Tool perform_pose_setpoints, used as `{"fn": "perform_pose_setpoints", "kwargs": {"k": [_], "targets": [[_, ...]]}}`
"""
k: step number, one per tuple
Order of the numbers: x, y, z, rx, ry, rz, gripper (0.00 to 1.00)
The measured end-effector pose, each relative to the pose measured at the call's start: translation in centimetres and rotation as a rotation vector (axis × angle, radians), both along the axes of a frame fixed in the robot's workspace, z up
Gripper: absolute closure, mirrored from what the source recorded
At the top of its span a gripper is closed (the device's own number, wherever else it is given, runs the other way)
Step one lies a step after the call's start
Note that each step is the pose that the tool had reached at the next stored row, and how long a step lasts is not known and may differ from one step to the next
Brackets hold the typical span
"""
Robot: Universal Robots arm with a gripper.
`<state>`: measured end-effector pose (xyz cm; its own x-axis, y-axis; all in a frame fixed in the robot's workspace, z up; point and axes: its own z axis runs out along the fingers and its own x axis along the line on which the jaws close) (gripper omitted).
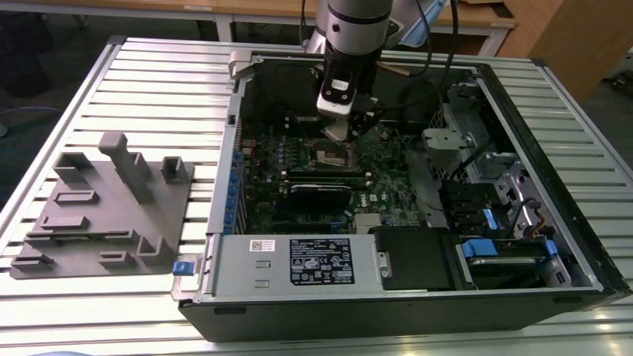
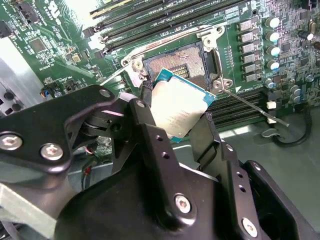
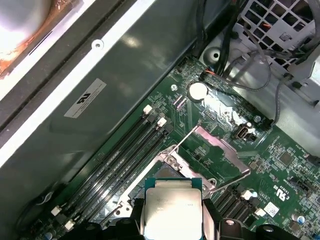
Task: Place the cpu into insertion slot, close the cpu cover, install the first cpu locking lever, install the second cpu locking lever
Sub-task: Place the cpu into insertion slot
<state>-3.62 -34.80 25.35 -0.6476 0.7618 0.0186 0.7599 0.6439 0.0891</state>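
Small flat silver-grey square cpu [image 2: 181, 107] pinched in the black two-fingered gripper [image 2: 176, 120], tilted over the dark-centred, silver-rimmed square insertion slot [image 2: 182, 62].
The jaws clamp two opposite edges of the chip. The thin silver cpu cover [image 3: 220, 150] stands swung open at the slot's edge, on the green motherboard [image 1: 396, 194] inside the open black computer case [image 1: 554, 185].

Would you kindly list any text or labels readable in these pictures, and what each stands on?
Nothing reads clearly enough to quote.
Black label on the power supply: too small.
White sticker on the case wall: blurred mark.
Print on the cpu held in the gripper: too faint.
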Motion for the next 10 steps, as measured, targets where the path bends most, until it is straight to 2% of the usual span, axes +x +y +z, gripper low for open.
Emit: {"fn": "perform_pose_setpoints", "kwargs": {"k": [5, 10], "targets": [[0.0, 0.0, -0.01, 0.0001, -0.0001, -0.004, 0.46], [0.0, 0.0, -0.03, 0.0001, -0.0001, -0.079, 0.46]]}}
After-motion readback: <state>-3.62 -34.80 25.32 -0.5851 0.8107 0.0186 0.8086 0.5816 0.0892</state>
